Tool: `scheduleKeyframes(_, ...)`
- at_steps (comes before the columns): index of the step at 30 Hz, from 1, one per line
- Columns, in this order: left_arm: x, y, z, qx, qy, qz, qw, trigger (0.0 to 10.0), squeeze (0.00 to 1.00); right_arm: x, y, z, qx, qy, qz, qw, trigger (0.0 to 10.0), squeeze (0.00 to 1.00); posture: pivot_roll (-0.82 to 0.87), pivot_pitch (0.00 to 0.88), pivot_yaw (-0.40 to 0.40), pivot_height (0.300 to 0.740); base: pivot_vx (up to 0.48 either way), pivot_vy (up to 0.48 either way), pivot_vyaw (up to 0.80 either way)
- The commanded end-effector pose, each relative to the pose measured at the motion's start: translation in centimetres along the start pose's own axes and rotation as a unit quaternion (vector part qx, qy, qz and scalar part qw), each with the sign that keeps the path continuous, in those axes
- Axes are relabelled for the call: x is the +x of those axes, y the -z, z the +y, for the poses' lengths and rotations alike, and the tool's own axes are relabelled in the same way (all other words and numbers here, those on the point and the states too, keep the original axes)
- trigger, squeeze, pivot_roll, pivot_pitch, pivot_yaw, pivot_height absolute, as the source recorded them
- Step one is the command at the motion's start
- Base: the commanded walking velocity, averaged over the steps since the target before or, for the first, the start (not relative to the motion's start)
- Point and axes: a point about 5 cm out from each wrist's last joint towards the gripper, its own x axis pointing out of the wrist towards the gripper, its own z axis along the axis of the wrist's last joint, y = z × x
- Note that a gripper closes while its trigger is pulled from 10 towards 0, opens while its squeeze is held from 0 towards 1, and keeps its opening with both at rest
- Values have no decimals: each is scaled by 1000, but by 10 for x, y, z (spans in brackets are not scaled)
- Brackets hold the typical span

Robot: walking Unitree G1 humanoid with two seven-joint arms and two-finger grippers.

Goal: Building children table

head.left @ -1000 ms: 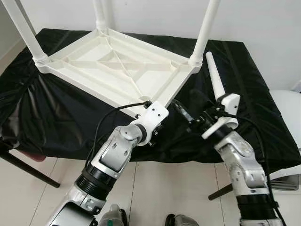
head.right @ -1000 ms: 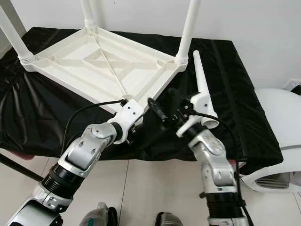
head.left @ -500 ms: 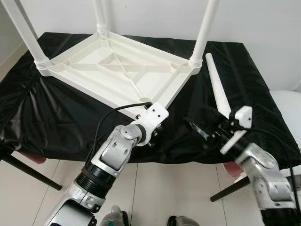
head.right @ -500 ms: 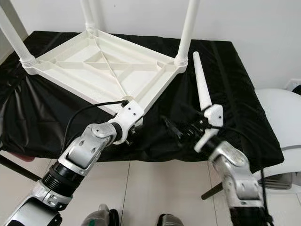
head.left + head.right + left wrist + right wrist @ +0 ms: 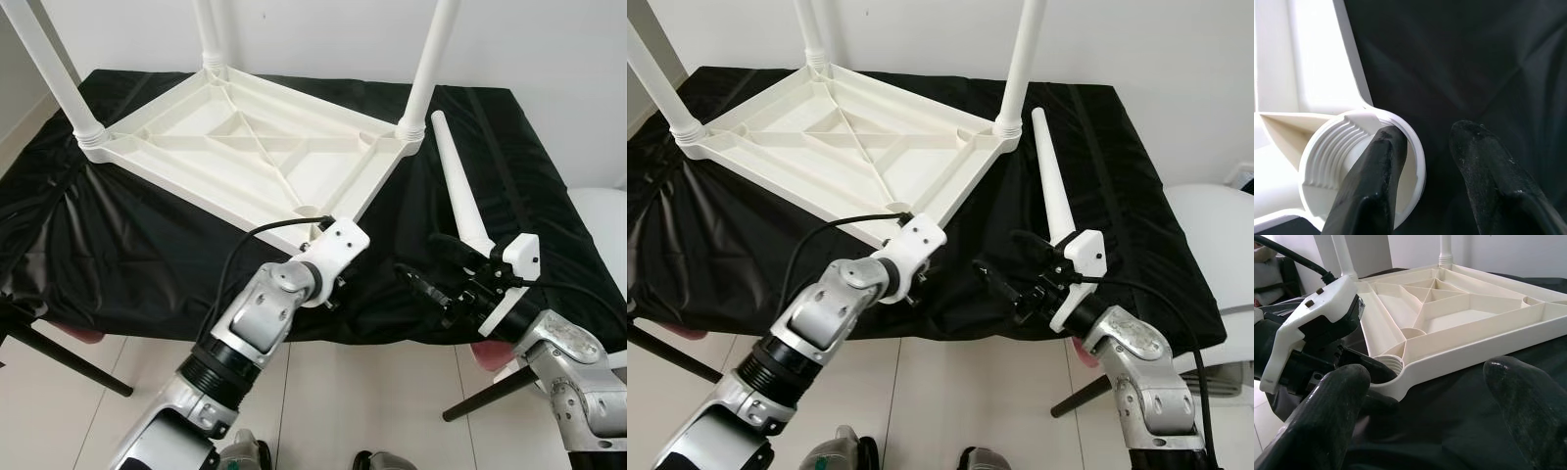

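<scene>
Change: the right gripper (image 5: 431,286) was pulled back and lowered, toward the near end of the loose leg (image 5: 460,191), fingers apart and empty.
Meaning: the leg was probably not picked up yet.
Table (image 5: 245,147): upside down on the black cloth (image 5: 118,245), three legs in.
Left gripper (image 5: 1422,161): in the wrist view, one finger was seen inside the empty corner socket (image 5: 1334,152), fingers apart.
</scene>
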Motion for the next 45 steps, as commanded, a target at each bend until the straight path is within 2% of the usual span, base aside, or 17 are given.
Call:
scheduleKeyframes(1,7,7,-18,-6,62,19,998,10000,0,-2,-3,0,-4,-1,-2,1000,10000,0,-85,93,56,740,0,0,0)
scheduleKeyframes(11,18,-17,-33,-2,90,-13,996,10000,0,-7,-7,-4,-10,13,-3,1000,10000,0,-110,93,64,740,0,0,0)
scheduleKeyframes(18,19,-21,-34,5,91,-19,996,10000,0,-7,-8,-5,-13,15,-2,1000,10000,0,-107,91,63,740,0,0,0)
scheduleKeyframes(20,14,-21,-23,10,82,-20,996,10000,0,-4,-7,-5,-12,18,-6,1000,10000,0,-93,91,57,740,0,0,0)
scheduleKeyframes(21,14,-21,-23,10,82,-20,996,10000,0,-4,-7,-5,-12,18,-6,1000,10000,0,-93,91,57,740,0,0,0)
scheduleKeyframes(22,8,-20,-12,13,75,-23,997,10000,0,-2,-7,-5,-10,19,-8,1000,10000,0,-83,89,53,740,0,0,0)
scheduleKeyframes(23,8,-20,-12,13,75,-23,997,10000,0,-2,-7,-5,-10,19,-8,1000,10000,0,-83,89,53,740,0,0,0)
scheduleKeyframes(25,-5,-21,7,19,65,-30,997,10000,0,2,-5,-6,-6,17,-9,1000,10000,0,-59,86,43,740,0,0,0)
scheduleKeyframes(27,-5,-21,7,19,65,-30,997,10000,0,2,-5,-6,-6,17,-9,1000,10000,0,-59,86,43,740,0,0,0)
scheduleKeyframes(29,-17,-23,24,26,60,-38,997,10000,0,8,-4,-7,-3,8,-11,1000,10000,0,-36,77,31,740,0,0,0)
scheduleKeyframes(30,-17,-23,24,26,60,-38,997,10000,0,8,-4,-7,-3,8,-11,1000,10000,0,-36,77,31,740,0,0,0)
scheduleKeyframes(32,-28,-27,36,29,59,-46,997,10000,0,14,-3,-7,-2,-1,-14,1000,10000,0,-22,70,23,740,0,0,0)
scheduleKeyframes(38,-49,-39,54,30,60,-74,995,10000,0,26,-2,-10,-2,-6,-21,1000,10000,0,-2,62,8,740,0,0,0)
scheduleKeyframes(39,-56,-40,64,35,46,-83,995,10000,0,30,-2,-11,2,0,-27,1000,10000,0,8,55,-2,740,0,0,0)
scheduleKeyframes(42,-61,-41,70,39,35,-89,995,10000,0,33,-3,-12,5,5,-32,999,10000,0,8,55,-2,740,0,0,0)
scheduleKeyframes(44,-73,-36,99,26,-43,-102,993,10000,0,45,-3,-13,20,22,-44,999,10000,0,28,49,-17,740,0,0,0)
scheduleKeyframes(45,-73,-36,99,26,-43,-102,993,10000,0,45,-3,-13,20,22,-44,999,10000,0,28,49,-17,740,0,0,0)
